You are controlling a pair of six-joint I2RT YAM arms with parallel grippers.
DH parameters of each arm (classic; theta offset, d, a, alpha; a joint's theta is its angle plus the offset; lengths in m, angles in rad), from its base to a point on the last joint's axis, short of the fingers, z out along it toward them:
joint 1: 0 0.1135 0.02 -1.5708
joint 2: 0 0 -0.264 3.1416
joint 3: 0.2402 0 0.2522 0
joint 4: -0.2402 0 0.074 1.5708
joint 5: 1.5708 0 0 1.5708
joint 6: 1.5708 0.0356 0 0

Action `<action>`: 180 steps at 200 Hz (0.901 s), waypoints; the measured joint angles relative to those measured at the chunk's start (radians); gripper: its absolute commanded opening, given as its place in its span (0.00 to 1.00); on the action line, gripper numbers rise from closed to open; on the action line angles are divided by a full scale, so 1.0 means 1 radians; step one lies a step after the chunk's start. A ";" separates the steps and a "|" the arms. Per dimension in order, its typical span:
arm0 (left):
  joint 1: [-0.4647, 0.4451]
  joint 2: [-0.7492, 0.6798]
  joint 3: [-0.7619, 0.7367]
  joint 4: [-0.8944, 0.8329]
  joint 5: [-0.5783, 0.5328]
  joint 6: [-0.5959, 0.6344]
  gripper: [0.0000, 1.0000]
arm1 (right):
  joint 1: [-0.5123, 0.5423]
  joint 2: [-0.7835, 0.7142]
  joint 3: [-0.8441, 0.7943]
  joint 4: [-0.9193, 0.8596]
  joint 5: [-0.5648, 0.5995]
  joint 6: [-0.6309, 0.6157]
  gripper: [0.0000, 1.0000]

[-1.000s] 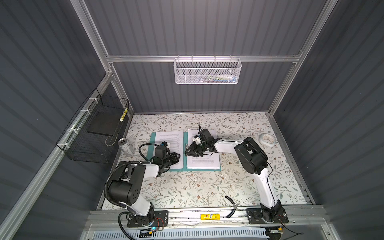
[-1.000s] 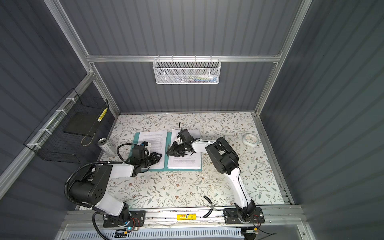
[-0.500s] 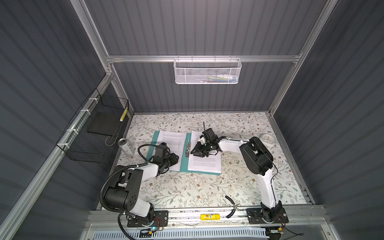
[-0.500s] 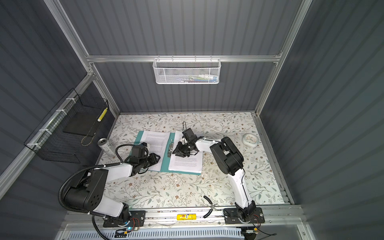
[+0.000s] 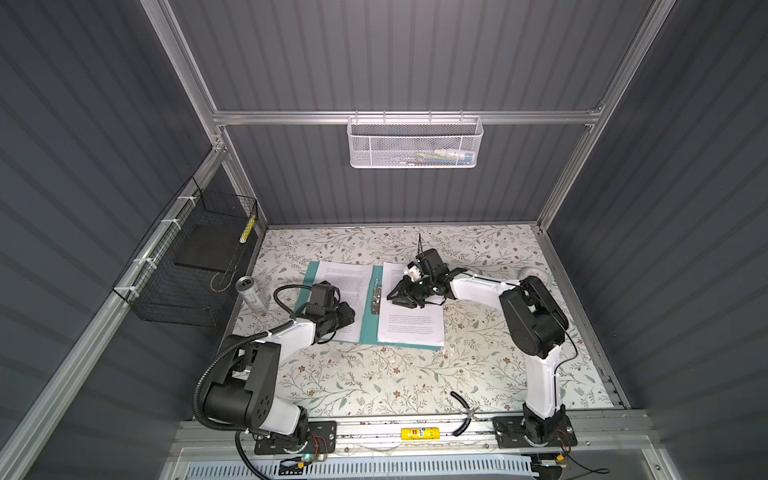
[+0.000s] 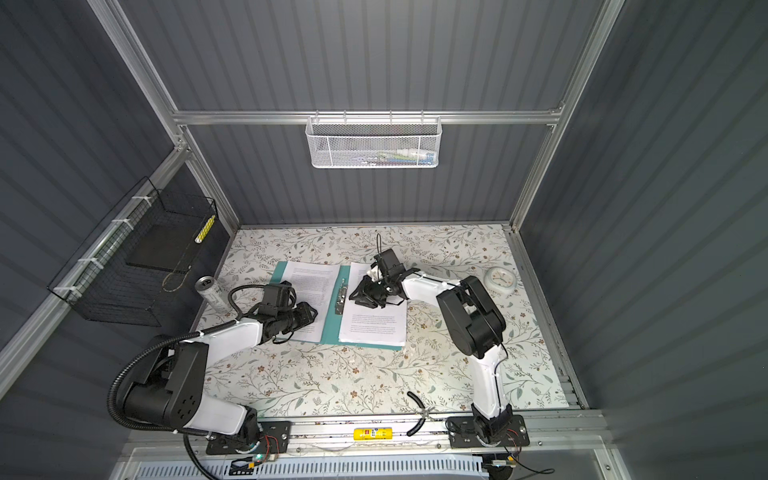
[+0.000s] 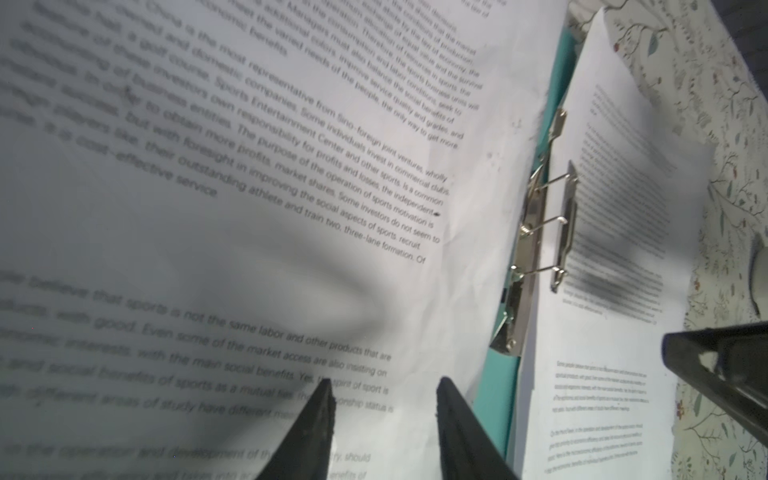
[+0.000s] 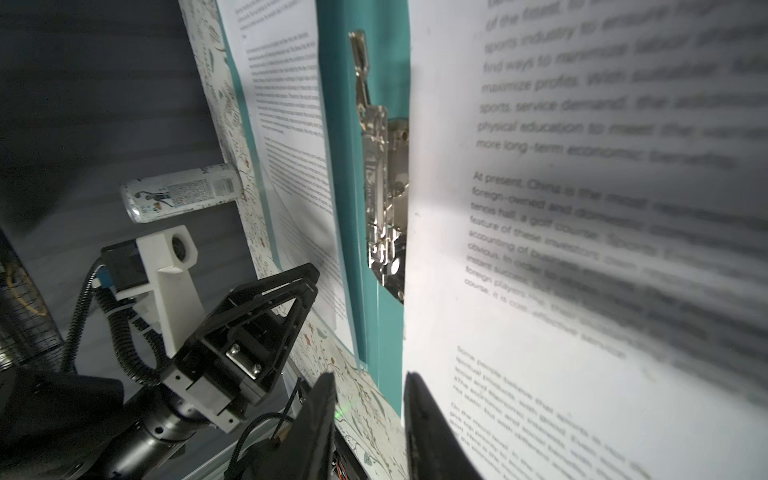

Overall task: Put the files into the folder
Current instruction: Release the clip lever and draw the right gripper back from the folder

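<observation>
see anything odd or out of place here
The sheet on the folder's left half is rumpled, with a soft buckle across it ahead of the left pincer. A drink can and a white clock also sit on the table, unrelated to filing.

A can (image 5: 252, 293) and a white clock (image 6: 500, 280) rest on the floral tabletop (image 5: 374, 374).

Files (image 5: 411, 324) matt paper; folder (image 5: 368, 328) smooth card; clip (image 5: 376, 296) shiny metal.
</observation>
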 measured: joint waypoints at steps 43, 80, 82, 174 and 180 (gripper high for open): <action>0.000 -0.014 0.089 -0.037 -0.011 0.022 0.49 | -0.124 -0.148 -0.139 -0.061 0.087 -0.075 0.32; 0.000 -0.007 0.138 -0.060 -0.014 0.040 0.50 | -0.188 -0.212 -0.200 -0.145 0.197 -0.161 0.32; 0.000 -0.005 0.141 -0.061 -0.014 0.040 0.50 | -0.189 -0.214 -0.201 -0.148 0.203 -0.166 0.32; 0.000 0.014 0.150 -0.071 -0.010 0.051 0.55 | -0.196 -0.190 -0.211 -0.180 0.288 -0.233 0.32; 0.000 0.014 0.150 -0.070 -0.010 0.055 0.56 | -0.196 -0.191 -0.211 -0.181 0.298 -0.235 0.33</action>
